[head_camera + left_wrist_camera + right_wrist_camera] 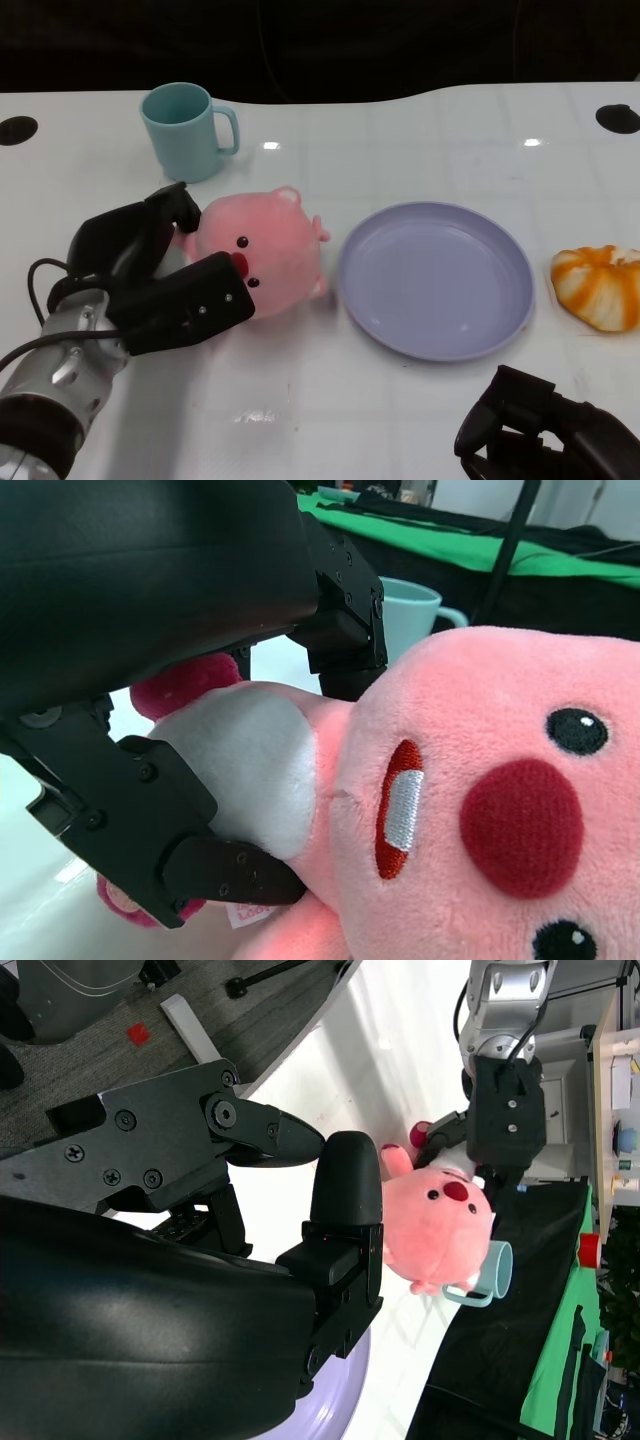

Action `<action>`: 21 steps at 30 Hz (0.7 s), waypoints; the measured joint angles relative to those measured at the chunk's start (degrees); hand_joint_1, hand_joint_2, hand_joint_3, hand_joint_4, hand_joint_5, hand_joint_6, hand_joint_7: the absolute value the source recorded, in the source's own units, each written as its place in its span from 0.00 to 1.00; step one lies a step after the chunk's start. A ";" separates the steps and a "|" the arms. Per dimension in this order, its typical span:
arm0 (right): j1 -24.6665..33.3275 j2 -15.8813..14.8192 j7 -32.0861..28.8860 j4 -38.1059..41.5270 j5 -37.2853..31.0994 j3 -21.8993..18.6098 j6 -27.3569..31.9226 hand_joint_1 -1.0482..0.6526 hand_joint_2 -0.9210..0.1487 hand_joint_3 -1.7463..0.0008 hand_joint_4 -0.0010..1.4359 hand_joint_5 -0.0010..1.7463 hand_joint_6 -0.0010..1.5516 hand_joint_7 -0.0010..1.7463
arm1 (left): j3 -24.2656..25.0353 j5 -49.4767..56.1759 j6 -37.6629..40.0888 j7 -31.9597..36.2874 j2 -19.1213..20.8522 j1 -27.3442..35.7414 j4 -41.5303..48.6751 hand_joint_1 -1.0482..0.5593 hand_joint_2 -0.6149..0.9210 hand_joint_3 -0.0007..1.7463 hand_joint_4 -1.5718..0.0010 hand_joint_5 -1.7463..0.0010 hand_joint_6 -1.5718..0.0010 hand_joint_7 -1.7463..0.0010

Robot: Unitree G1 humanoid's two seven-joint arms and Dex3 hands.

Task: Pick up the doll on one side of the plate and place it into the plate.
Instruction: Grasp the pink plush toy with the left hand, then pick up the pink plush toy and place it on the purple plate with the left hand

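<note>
pink plush doll [265, 255] with a round head, black bead eyes and a red nose sits on the white table [400, 420], just left of the round lavender plastic plate [435, 280] and close to its rim, not in it. the black left hand [160, 275] is wrapped around the doll: one finger [180, 205] curls over its far side and a thick one [200, 295] lies along its near side, so the toy is clasped between them. the left wrist view shows the fingers [150, 820] pressed into the doll's white belly patch [250, 770], with its red nose [520, 825] and small stitched mouth [400, 810] filling much of the picture.

the black right hand [545, 430] hovers above the near right edge of the table, well apart from the doll and near the plate's front rim. its fingers look curled in with nothing between them; the right wrist view shows the same hand [330, 1230] holding nothing, with the doll [435, 1220] and the left hand [505, 1120] beyond it.

a light teal ceramic mug [185, 130] with a handle stands behind the doll, towards the far left. an orange and white striped soft toy [598, 285] lies right of the plate, near its rim but apart from it.
</note>
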 measured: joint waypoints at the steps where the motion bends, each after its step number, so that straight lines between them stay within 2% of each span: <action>1: -0.01 0.00 0.00 0.01 0.00 0.01 0.00 0.49 0.04 0.64 0.45 1.00 0.28 0.95 | 0.23 -0.07 -0.01 -0.22 0.05 0.21 -1.45 0.58 0.72 0.66 0.42 0.00 0.52 0.00; 10: -0.03 0.10 -0.03 0.04 -0.08 0.59 -0.01 0.49 0.04 0.64 0.45 1.00 0.28 0.95 | 1.03 -0.46 0.76 -3.22 -1.82 1.20 -10.69 0.55 0.70 0.67 0.41 0.00 0.52 0.00; 15: -0.04 0.15 -0.18 0.02 -0.06 1.12 0.05 0.49 0.03 0.64 0.45 1.00 0.28 0.96 | -0.77 0.73 0.56 -3.58 -4.60 0.31 -11.96 0.55 0.67 0.69 0.40 0.00 0.51 0.00; 21: 0.02 0.22 -0.44 -0.05 -0.09 1.93 0.14 0.49 0.03 0.64 0.45 1.00 0.28 0.96 | -2.60 1.63 0.92 -3.75 -9.97 -3.84 -9.58 0.54 0.65 0.73 0.39 0.00 0.50 0.00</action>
